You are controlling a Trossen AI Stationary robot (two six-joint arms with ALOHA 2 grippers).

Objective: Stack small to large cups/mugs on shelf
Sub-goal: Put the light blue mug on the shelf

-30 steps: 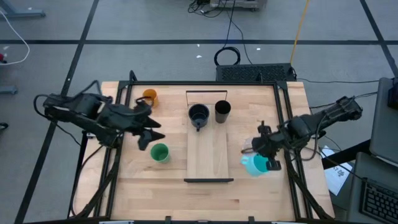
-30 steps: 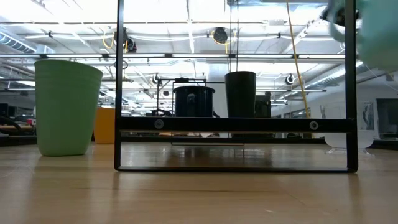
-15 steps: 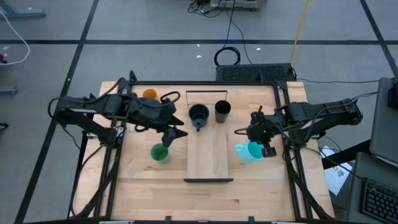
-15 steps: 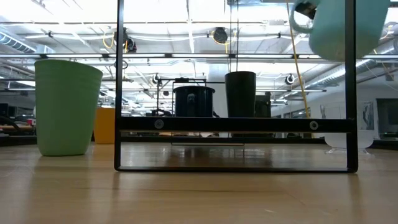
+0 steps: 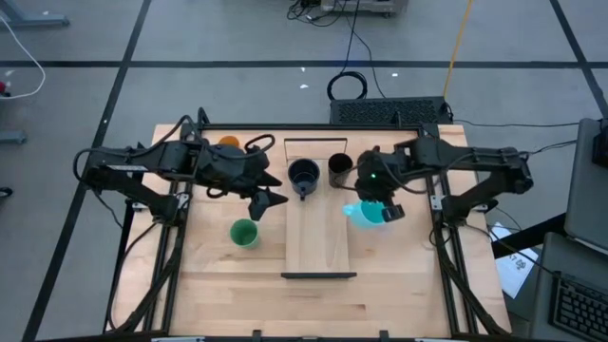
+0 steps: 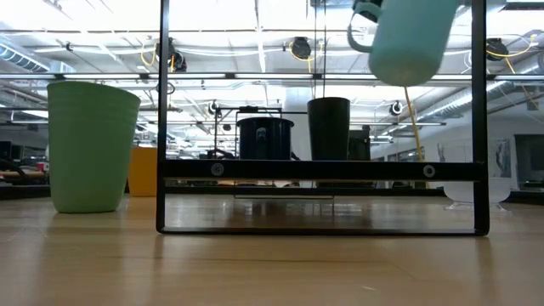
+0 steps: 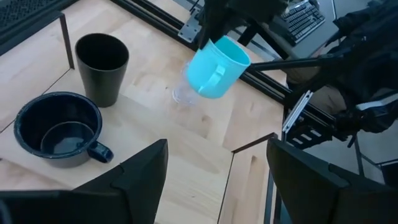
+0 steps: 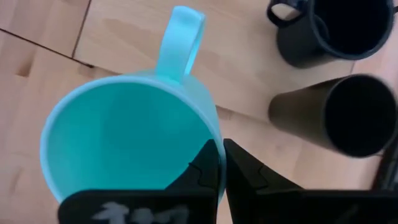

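My right gripper [image 5: 378, 203] is shut on the bright blue mug [image 5: 364, 216] and holds it in the air above the right edge of the shelf [image 5: 320, 242]. The low view shows the mug [image 6: 406, 38] high up, handle to one side. A dark mug [image 5: 304, 176] and a tall black cup [image 5: 340, 169] stand on the shelf's far end. The green cup [image 5: 243, 233] and orange cup [image 5: 228, 143] stand on the table left of the shelf. A small clear cup [image 7: 181, 94] stands right of the shelf. My left gripper [image 5: 267, 200] hovers open by the shelf's left edge. My right gripper pinches the blue mug's wall at the rim [image 8: 213, 140], about a quarter turn round from the handle [image 8: 181, 37]. One finger [image 8: 200, 171] is inside the mug and the other [image 8: 249, 180] outside, coming steeply from above. The mug hangs lifted clear, mouth up, slightly tilted.
Black frame rails [image 5: 440, 180] run along the table's left and right sides. A thin black frame [image 6: 323, 170] stands at the shelf's near end. The near half of the shelf [image 5: 321, 252] is bare wood.
My right gripper has carried the blue mug up and from the table's right side toward the shelf, turning it only a little, its handle still toward the shelf. My left gripper moved right toward the shelf's left edge, then held still, staying open.
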